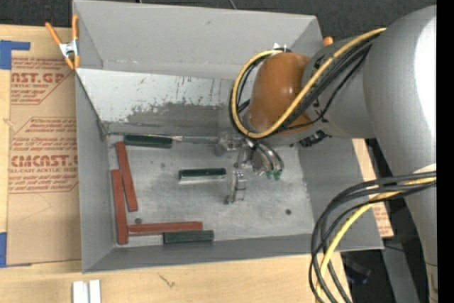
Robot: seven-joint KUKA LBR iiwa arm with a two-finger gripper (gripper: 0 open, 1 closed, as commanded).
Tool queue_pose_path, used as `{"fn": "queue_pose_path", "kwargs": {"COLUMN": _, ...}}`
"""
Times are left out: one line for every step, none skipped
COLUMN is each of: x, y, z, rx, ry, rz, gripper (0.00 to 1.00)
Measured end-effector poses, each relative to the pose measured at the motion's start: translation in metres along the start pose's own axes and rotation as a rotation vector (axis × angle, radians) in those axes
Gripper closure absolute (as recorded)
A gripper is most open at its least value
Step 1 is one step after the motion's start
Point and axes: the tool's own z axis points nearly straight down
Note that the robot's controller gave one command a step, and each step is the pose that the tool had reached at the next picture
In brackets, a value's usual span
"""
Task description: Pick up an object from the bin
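Sitting mid-frame, tool (237,184) just right of dark green bar (202,172); opening can't be told; bar looks stiff, light; grip mid-length.

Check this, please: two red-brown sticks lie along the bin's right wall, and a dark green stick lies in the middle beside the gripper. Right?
Not quite. The camera view shows the two red-brown sticks along the left wall of the bin, not the right. The dark green stick lies in the middle beside the gripper.
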Motion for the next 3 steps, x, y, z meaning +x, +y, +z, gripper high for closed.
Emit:
{"fn": "queue_pose_path", "kwargs": {"x": -0.002, "y": 0.034, "z": -0.002, "rx": -0.001, "ry": -0.002, "rz": 0.203, "gripper": 1.00}}
{"fn": "queue_pose_path", "kwargs": {"x": -0.002, "y": 0.034, "z": -0.002, "rx": -0.001, "ry": -0.002, "rz": 0.203, "gripper": 1.00}}
{"fn": "queue_pose_path", "kwargs": {"x": -0.004, "y": 0.039, "z": -0.156, "rx": -0.001, "ry": -0.004, "rz": 0.186, "gripper": 1.00}}
